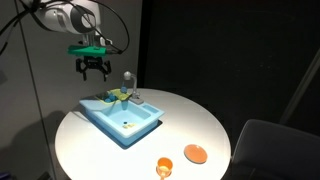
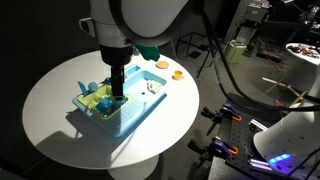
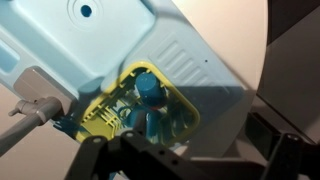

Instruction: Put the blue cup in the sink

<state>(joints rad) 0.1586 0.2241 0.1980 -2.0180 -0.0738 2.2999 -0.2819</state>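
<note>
Pincer (image 1: 93,70) with jaws apart and empty, hovering above light-blue toy sink (image 1: 118,128), blue cup (image 3: 148,90) beneath it in yellow rack (image 3: 100,118), 1 orange cup (image 1: 163,167) well away on worktop (image 1: 200,118)

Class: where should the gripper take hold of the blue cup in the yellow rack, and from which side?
Probably across its round sides, coming straight down from above. The blue cup sits low in the yellow rack, whose walls block a sideways approach, and the open gripper hangs above it.
</note>
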